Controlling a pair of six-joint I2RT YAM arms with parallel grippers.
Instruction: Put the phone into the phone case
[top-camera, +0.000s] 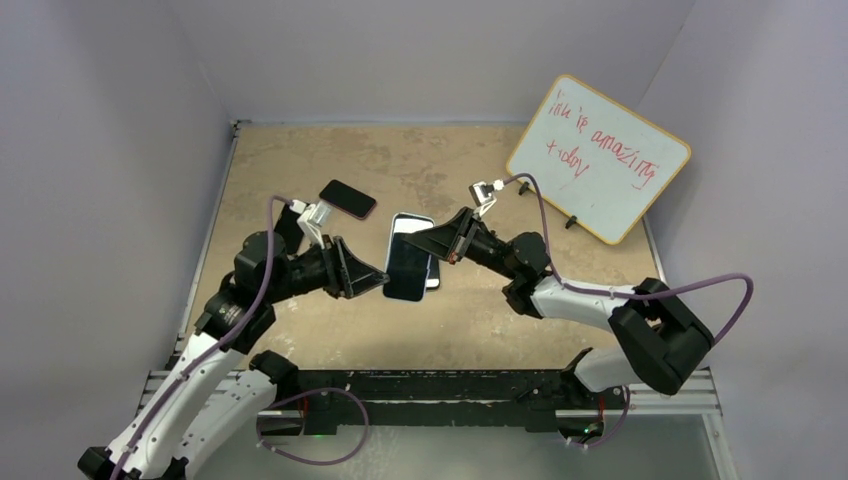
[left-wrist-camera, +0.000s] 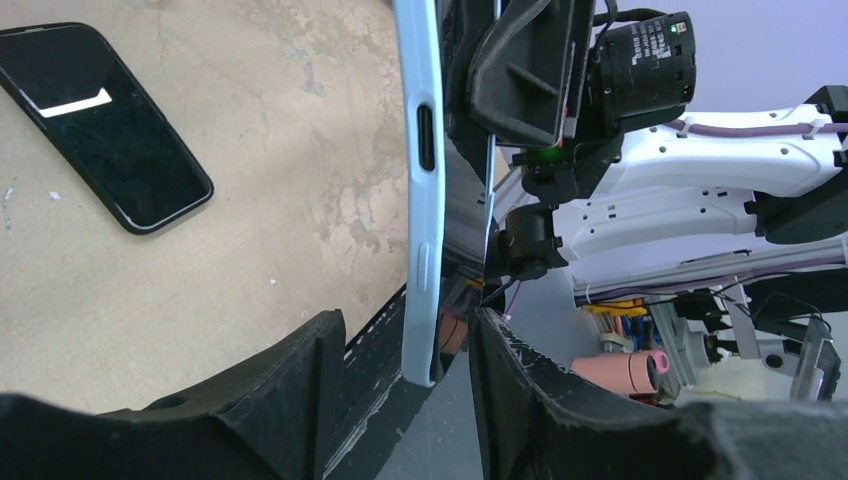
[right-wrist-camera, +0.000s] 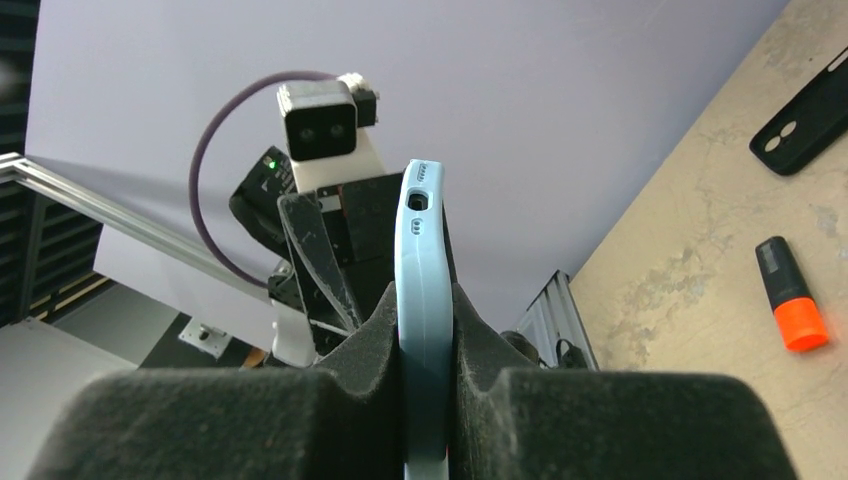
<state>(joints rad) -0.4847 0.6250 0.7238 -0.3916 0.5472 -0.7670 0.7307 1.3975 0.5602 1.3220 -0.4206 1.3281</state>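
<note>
A lab: walled test table (top-camera: 300, 160), whiteboard (top-camera: 598, 157), cabling.

A whiteboard (top-camera: 598, 157) with red writing leans at the far right; an orange marker (right-wrist-camera: 792, 307) lies flat.

Both grippers are meeting over the middle of the table (top-camera: 300, 160), crowding the space there with the light-blue phone case (right-wrist-camera: 425, 300) between them. A black phone (top-camera: 348, 198) is lying just behind the left gripper (top-camera: 378, 281). The whiteboard (top-camera: 598, 157) is blocking the far right corner. Bare tabletop is lying open at far left.
</note>
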